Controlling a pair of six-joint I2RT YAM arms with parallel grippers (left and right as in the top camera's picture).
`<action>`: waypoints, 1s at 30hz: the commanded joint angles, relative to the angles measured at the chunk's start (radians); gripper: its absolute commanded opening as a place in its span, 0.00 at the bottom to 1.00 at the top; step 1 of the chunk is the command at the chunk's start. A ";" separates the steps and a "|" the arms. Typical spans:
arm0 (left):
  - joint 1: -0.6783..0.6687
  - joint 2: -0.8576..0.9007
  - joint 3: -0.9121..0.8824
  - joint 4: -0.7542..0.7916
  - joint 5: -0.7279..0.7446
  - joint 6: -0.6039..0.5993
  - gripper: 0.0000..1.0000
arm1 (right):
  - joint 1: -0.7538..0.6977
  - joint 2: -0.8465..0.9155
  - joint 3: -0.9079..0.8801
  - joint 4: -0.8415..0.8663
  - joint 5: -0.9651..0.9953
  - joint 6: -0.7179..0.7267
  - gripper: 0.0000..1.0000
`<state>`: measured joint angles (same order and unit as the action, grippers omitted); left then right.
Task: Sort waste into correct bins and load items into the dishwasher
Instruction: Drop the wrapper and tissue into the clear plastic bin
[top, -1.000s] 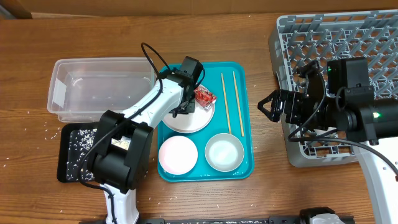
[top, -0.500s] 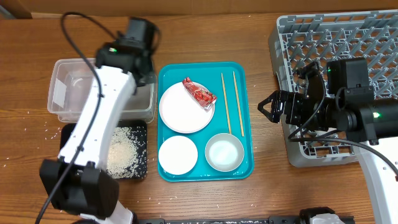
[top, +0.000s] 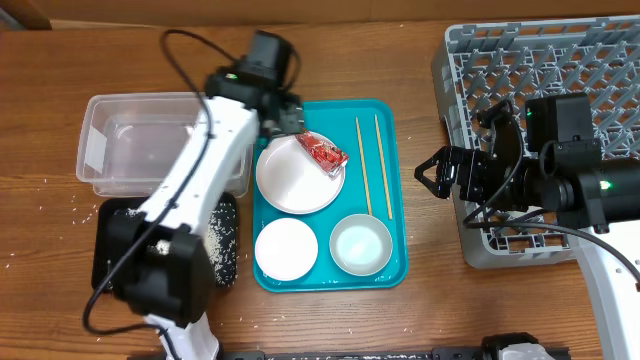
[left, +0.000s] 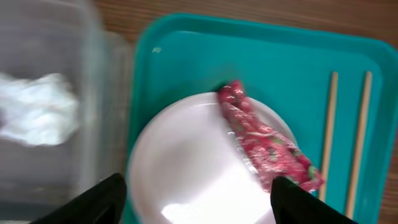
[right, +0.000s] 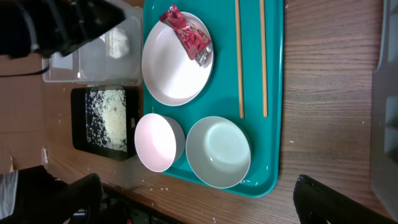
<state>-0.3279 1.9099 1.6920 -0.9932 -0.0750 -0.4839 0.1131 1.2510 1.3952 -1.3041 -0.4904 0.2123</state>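
My left gripper (top: 284, 116) hangs open over the top edge of the white plate (left: 193, 168), with nothing between its fingers (left: 102, 199). The red wrapper (left: 267, 140) lies across the plate's right rim. A crumpled white tissue (left: 37, 115) sits in the clear tub (top: 150, 145). Rice covers the black tray (right: 106, 118), which the left arm partly hides in the overhead view. Two chopsticks (top: 371, 165) and two white bowls (top: 285, 248) (top: 360, 243) rest on the teal tray (top: 390, 270). My right gripper (top: 435, 172) stands open beside the grey dish rack (top: 560, 70).
Loose rice grains (top: 75, 210) are scattered on the wooden table left of the black tray. The right arm's body lies over the rack's middle. Bare table shows between the teal tray and the rack.
My left gripper swung from the plate over to the clear tub, then back above the plate's top edge, and its jaws have opened. The right arm has not moved.
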 joint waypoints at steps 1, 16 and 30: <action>-0.054 0.151 -0.001 0.064 0.107 -0.048 0.75 | 0.005 -0.004 0.019 0.000 -0.001 -0.004 1.00; -0.085 0.274 0.023 0.005 0.146 -0.072 0.04 | 0.005 -0.004 0.019 0.000 -0.001 -0.003 1.00; 0.242 -0.064 0.101 -0.220 -0.141 -0.035 0.04 | 0.005 -0.004 0.019 -0.007 -0.001 -0.004 1.00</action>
<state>-0.1497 1.7996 1.8133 -1.2030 -0.1535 -0.5438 0.1127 1.2510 1.3952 -1.3174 -0.4904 0.2123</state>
